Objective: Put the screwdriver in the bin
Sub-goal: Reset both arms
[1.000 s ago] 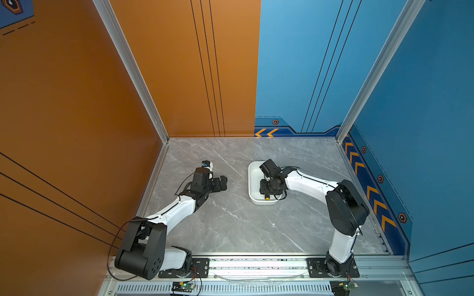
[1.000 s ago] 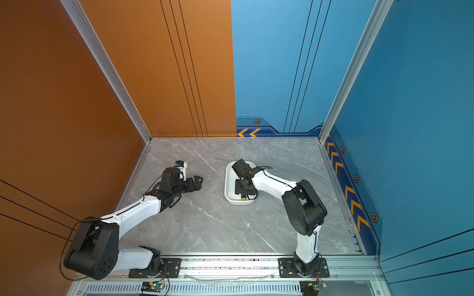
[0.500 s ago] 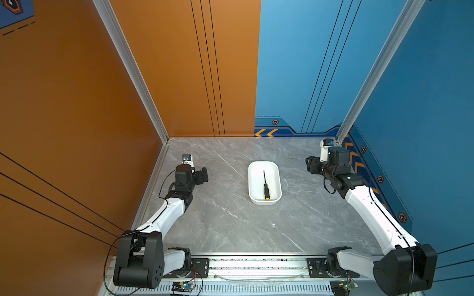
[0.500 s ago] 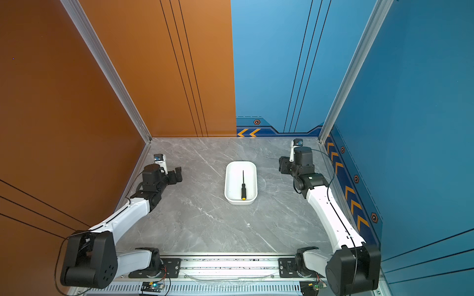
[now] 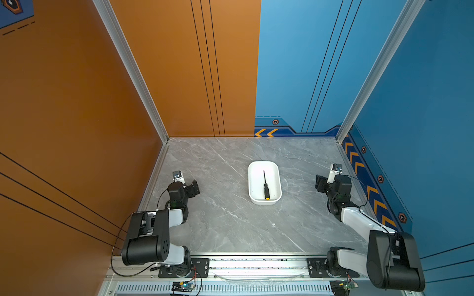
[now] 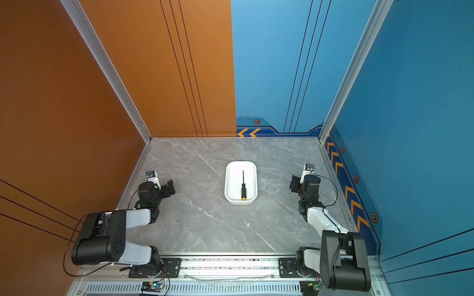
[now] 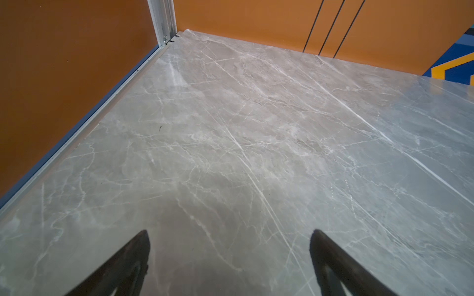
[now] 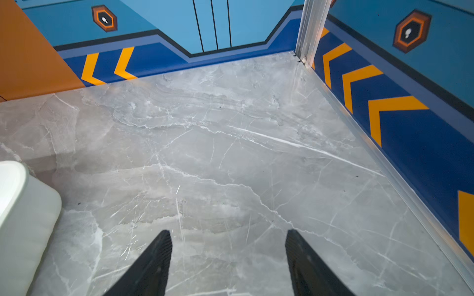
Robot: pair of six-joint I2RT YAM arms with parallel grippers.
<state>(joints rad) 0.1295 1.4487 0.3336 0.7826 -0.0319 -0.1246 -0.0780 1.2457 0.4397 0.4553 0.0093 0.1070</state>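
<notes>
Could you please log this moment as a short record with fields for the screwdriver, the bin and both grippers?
screwdriver: lying flat inside the bin, yellow cap toward the robot
bin: white, on the table between the arms
left gripper: open, empty, away from the bin
right gripper: open, empty, away from the bin
task: looks done

The slim black-handled, yellow-capped screwdriver (image 5: 265, 185) is laid lengthwise inside the shallow white plastic bin (image 5: 278, 179), which is set mid-table on the grey marble tabletop (image 5: 230, 225), between the left gripper (image 5: 193, 189) and the right gripper (image 5: 320, 183), well apart from both.
</notes>
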